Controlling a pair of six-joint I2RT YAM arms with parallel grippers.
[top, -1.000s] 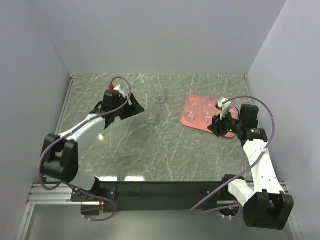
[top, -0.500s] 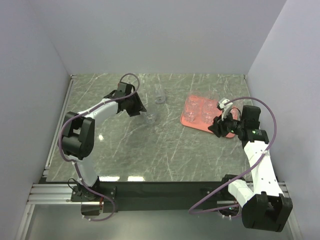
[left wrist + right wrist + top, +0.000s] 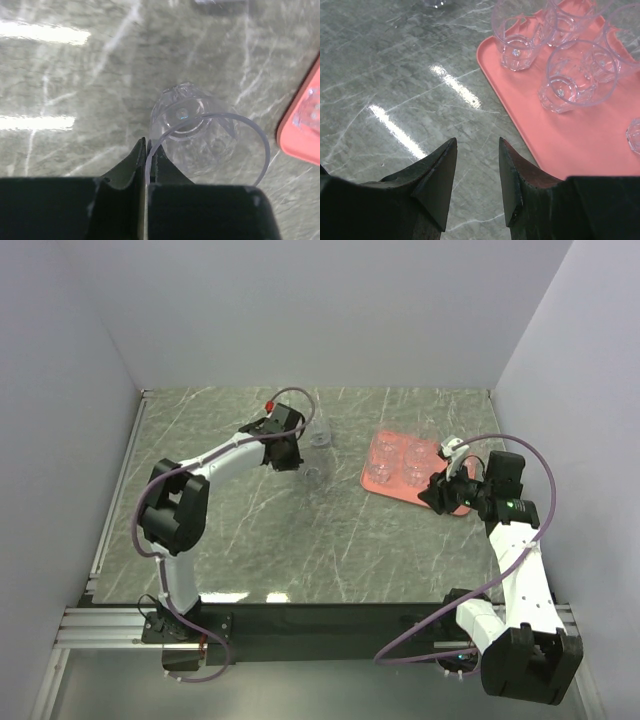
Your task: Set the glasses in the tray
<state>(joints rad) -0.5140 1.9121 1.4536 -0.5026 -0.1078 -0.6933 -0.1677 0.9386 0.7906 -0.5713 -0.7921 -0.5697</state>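
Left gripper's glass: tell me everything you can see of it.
The glass is a small, clear, colourless tumbler with a faceted lower body and a thin round rim, and it is empty. It seems upright over the grey marble table, off the tray. The left gripper pinches its rim wall, one finger inside, one outside.

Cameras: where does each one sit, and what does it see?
Top external: high behind the bases, looking down on the table, left arm and right arm.
Left wrist: on the left arm, looking past jaws pinched on a tumbler rim.
Right wrist: on the right arm, looking past open jaws at the pink tray holding tumblers.
Shared: all show the tray.
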